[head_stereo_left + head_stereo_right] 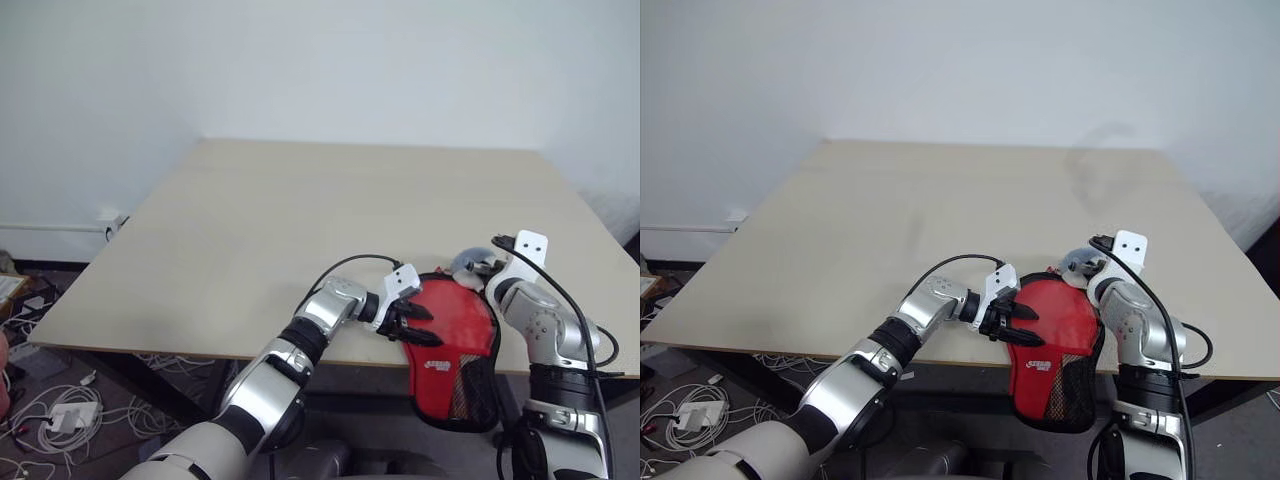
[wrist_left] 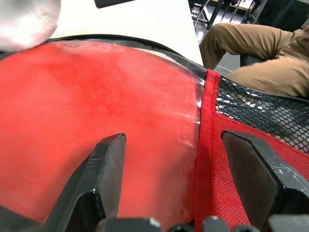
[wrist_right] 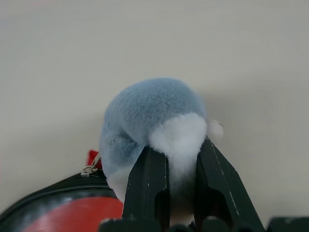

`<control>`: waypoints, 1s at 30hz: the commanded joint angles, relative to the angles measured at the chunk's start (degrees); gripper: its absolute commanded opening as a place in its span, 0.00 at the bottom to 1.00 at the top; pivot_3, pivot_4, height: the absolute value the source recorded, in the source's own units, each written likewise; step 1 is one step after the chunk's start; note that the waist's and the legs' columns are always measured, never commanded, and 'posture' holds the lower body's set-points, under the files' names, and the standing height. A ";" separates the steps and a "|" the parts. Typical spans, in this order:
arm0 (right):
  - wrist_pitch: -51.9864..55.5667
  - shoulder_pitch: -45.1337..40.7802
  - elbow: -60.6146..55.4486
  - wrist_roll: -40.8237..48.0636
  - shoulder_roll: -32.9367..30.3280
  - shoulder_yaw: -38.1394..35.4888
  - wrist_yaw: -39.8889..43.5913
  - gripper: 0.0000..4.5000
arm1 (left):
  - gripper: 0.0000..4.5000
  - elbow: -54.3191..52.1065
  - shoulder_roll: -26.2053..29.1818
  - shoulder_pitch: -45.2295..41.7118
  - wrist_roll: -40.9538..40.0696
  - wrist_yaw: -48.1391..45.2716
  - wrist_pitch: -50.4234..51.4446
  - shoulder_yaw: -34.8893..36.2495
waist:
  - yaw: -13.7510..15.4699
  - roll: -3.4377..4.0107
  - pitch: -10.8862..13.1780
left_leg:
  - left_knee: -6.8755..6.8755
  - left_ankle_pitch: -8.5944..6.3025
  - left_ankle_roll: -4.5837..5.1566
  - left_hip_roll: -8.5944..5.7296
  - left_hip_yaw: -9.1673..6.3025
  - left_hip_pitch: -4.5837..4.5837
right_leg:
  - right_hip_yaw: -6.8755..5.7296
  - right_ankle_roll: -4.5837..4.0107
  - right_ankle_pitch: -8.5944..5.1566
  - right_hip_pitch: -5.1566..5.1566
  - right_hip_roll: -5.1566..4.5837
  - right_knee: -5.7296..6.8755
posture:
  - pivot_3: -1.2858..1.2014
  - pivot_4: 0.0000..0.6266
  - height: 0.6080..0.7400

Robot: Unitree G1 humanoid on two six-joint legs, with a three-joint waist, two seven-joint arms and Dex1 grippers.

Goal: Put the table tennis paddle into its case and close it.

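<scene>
Case overhanging the near desk edge, risk of sliding off

Left tool (image 1: 408, 322), fingers spread, rests on the red case (image 1: 455, 345); right tool (image 3: 181, 166) grasps a grey-white plush (image 3: 154, 125). A nudge could tip it floorward.

The case (image 1: 455, 330) is showing red with black edging and black mesh; the plush (image 3: 154, 121) is showing grey-blue and white; the counter (image 1: 300, 230) is looking pale beige.

Two arms of silver-grey metal segments joined by black ribbed collars. A thin black cable loops over each forearm. Each wrist bears a white bracket with small dark screw holes. The left gripper (image 1: 408, 322) and right gripper (image 3: 177, 159) each end in two black, wedge-shaped, lightly scuffed fingers (image 2: 103, 166).
</scene>
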 commanded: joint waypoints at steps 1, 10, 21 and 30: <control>-0.41 -0.06 -5.13 -1.18 -4.98 -3.38 0.40 0.04 | 0.75 3.36 1.91 2.28 2.80 2.03 4.03 -0.93 | 0.03 0.00 0.00 | 0.00 0.00 0.00 0.00 0.00 0.00 | 0.00 0.00 0.00 0.00 0.00 0.00 | 0.52 0.00 1.00; 10.63 10.50 -19.52 3.67 -17.98 -7.94 10.28 0.04 | 0.75 2.03 1.83 3.06 2.42 1.21 6.70 -0.78 | 0.20 0.01 0.02 | 0.00 -0.03 0.04 0.01 0.00 -0.06 | -0.05 0.03 -0.04 0.00 -0.08 -0.02 | 0.52 0.00 1.00; 23.10 23.05 -31.94 6.74 -26.76 -8.65 17.74 0.04 | 0.75 -1.67 1.16 5.18 2.28 -0.21 9.95 -1.94 | 0.36 -0.12 0.10 | -0.01 -0.09 0.14 0.04 0.06 -0.09 | -0.20 0.14 -0.29 0.10 -0.26 -0.06 | 0.52 0.00 1.00; 24.88 33.76 -41.51 10.60 -31.45 -8.64 27.42 0.04 | 0.75 -2.58 1.18 5.42 2.83 -0.24 11.56 -2.75 | 0.32 -0.14 0.07 | 0.06 -0.25 0.40 0.03 0.11 -0.10 | -0.22 0.47 -0.45 0.21 -0.32 -0.15 | 0.52 0.00 1.00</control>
